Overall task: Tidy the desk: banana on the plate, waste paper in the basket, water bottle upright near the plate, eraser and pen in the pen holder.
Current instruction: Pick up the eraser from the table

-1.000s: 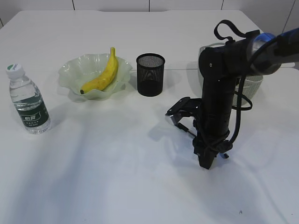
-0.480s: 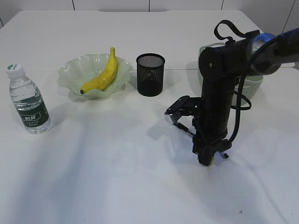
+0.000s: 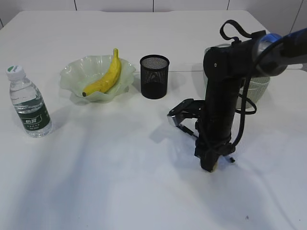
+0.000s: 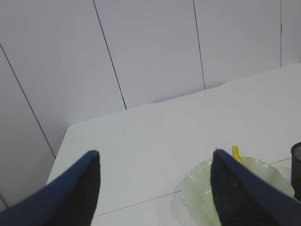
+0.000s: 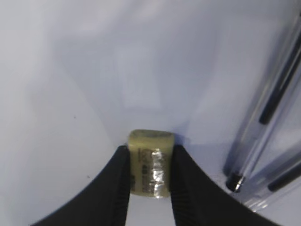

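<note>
My right gripper (image 3: 207, 167) points straight down at the desk (image 3: 120, 167) and is shut on the pale yellow eraser (image 5: 150, 162), which sits between its black fingers (image 5: 117, 183) at the tabletop. Two clear pens (image 5: 268, 108) lie just right of it. The banana (image 3: 106, 76) lies in the pale green wavy plate (image 3: 72, 72). The water bottle (image 3: 29, 103) stands upright left of the plate. The black mesh pen holder (image 3: 154, 76) stands right of the plate. My left gripper (image 4: 155, 155) is open, empty and raised. The waste paper is not in view.
The sage-green basket (image 3: 259, 88) stands behind my right arm, mostly hidden by it. The left wrist view shows the plate (image 4: 197, 193), the banana's stem (image 4: 236, 154), the pen holder's edge (image 4: 296, 165) and a panelled wall behind the desk.
My right arm has shifted slightly to the left, with the gripper tip still low at the desk. The banana, bottle and pen holder have not moved.
</note>
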Available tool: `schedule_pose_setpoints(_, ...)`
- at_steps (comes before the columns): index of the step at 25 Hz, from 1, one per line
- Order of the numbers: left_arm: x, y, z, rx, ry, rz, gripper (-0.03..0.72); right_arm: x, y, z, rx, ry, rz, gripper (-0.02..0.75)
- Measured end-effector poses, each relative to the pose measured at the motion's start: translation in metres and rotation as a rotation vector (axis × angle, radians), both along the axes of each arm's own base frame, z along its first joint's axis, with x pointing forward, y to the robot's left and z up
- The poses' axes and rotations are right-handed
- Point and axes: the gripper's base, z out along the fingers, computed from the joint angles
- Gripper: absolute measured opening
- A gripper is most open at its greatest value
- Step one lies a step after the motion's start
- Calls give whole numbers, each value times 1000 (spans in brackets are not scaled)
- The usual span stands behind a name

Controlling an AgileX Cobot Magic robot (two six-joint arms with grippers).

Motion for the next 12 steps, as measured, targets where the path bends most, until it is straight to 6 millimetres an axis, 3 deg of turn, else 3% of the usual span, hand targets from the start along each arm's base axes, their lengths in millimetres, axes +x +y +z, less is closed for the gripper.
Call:
schedule_pose_setpoints(4, 0, 0, 0, 0, 0, 0, 519, 4, 5, 7, 27, 10, -13, 195)
schedule_pose_setpoints(12, 0, 0, 0, -2, 0, 0, 519, 27, 18, 38, 122, -93, -36, 194)
